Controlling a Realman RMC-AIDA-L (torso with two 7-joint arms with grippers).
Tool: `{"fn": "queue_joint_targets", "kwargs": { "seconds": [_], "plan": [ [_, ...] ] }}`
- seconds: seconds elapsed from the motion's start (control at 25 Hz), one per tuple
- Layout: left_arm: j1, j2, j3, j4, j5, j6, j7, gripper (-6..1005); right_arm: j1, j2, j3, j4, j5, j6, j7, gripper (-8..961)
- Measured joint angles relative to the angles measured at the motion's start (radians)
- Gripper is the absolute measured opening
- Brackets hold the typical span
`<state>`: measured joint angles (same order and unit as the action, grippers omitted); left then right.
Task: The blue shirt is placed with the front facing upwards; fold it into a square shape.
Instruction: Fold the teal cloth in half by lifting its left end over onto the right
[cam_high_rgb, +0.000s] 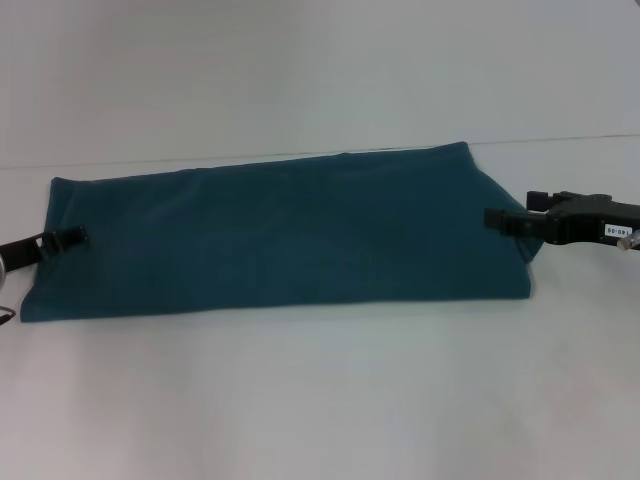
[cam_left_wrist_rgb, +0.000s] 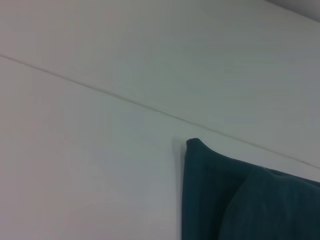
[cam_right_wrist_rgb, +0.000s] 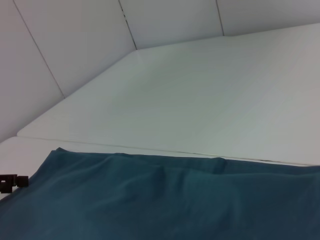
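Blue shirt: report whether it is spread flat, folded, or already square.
Folded, not yet square. The blue shirt lies as a long band, no sleeves or lettering showing, with the left gripper and right gripper at its ends.

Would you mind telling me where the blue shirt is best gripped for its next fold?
Probably at its two short ends: the blue shirt lies as a long flat band, so the left gripper and right gripper each come in sideways at mid-edge.

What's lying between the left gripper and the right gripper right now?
Only the blue shirt, folded into a long band, spans from the left gripper to the right gripper, per the head view.
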<state>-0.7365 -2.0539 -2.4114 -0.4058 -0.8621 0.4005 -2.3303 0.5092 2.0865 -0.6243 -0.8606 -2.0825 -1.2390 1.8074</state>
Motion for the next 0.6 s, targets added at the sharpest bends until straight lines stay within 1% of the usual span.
{"fn": "queue_joint_targets", "kwargs": {
  "seconds": [0.6],
  "plan": [
    [-0.006, 0.000, 0.000, 0.011, -0.011, 0.025, -0.008, 879, -0.002, -0.002, 0.000, 0.000, 0.003, 0.000, 0.001, 927]
  ]
}}
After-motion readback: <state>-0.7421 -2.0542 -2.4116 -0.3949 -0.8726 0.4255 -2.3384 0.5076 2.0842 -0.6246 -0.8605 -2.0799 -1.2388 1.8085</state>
